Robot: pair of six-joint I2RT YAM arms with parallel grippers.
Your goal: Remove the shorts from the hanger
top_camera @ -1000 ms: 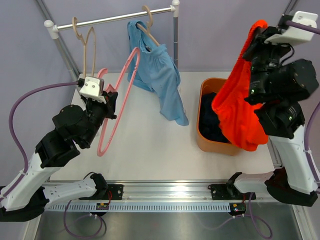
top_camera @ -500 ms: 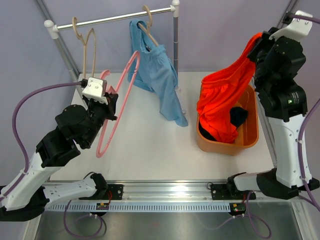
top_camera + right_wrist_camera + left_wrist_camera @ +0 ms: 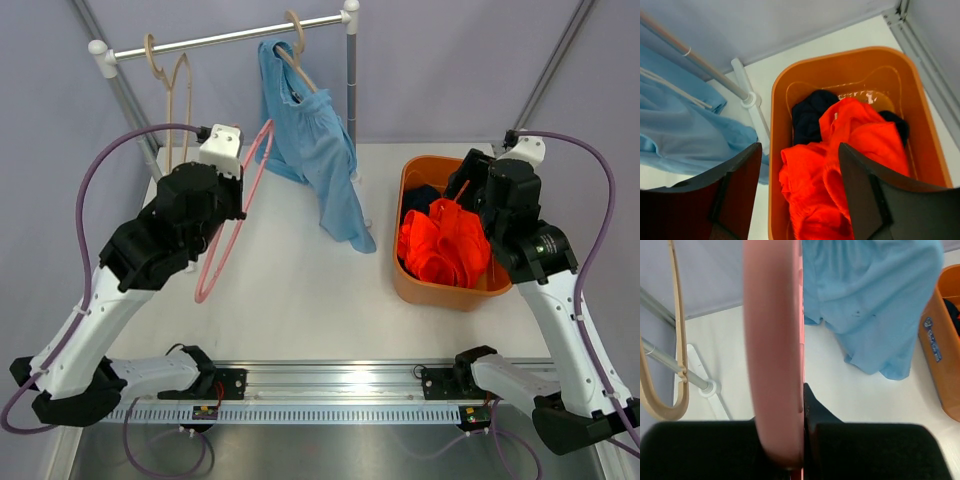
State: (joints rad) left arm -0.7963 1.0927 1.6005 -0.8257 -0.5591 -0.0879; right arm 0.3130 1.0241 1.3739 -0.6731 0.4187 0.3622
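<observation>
The light blue shorts [image 3: 318, 150] hang on a wooden hanger [image 3: 297, 62] on the rail, and they also show in the left wrist view [image 3: 870, 305]. My left gripper [image 3: 233, 193] is shut on a bare pink hanger [image 3: 228, 230], which fills the left wrist view [image 3: 772, 340]. The orange shorts [image 3: 445, 245] lie crumpled in the orange bin [image 3: 405, 270] on top of the navy shorts [image 3: 424, 196]. My right gripper [image 3: 800, 185] hovers open just above the orange shorts [image 3: 855, 150], with nothing between its fingers.
An empty wooden hanger [image 3: 176, 90] hangs at the left of the rail [image 3: 230, 38]. The rack's upright post [image 3: 352, 90] stands between the blue shorts and the bin. Its foot [image 3: 749, 99] sits right beside the bin rim [image 3: 775, 100].
My right gripper came down over the bin, opened and let go of the orange shorts, which now lie in the bin. My left arm lowered the pink hanger a little.
</observation>
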